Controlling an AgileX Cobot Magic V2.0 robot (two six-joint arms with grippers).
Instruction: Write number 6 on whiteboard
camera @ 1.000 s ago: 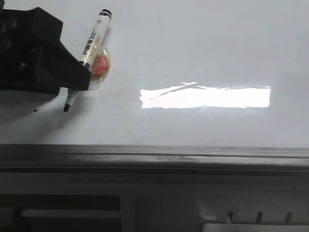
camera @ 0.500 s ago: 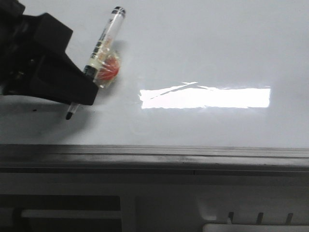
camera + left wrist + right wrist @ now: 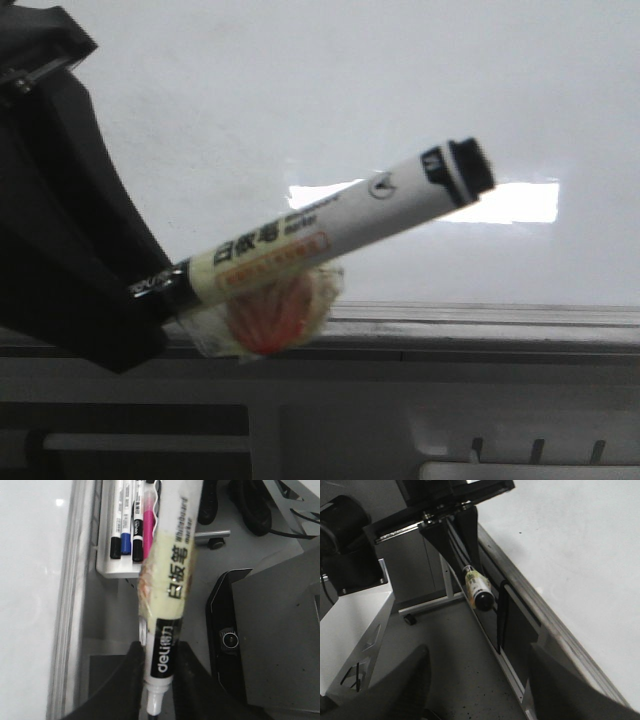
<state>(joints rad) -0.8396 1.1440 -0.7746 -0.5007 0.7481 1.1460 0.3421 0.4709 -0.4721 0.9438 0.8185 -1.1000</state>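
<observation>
The whiteboard (image 3: 400,90) is glossy white with a bright rectangular glare and a grey rail (image 3: 480,325) along its near edge. No number 6 shows on it in any view. My left gripper (image 3: 150,300) is shut on a white whiteboard marker (image 3: 340,220) with a black end. It holds the marker close to the camera over the rail, slanting up to the right. An orange-red lump (image 3: 275,315) is taped under the barrel. In the left wrist view the marker (image 3: 170,580) sits between the fingers (image 3: 132,665), nib out of the jaws. My right gripper (image 3: 480,690) is open and empty beside the board's edge.
A white tray (image 3: 107,567) under the board's edge holds several spare markers (image 3: 129,515). The right wrist view shows the floor (image 3: 460,650), a white stand (image 3: 355,625) and a tiny black dot (image 3: 520,531) on the whiteboard (image 3: 570,545).
My left gripper has lifted the marker off the board and carried it toward the camera, over the rail. The marker has tipped from steep to lying slanted to the right.
</observation>
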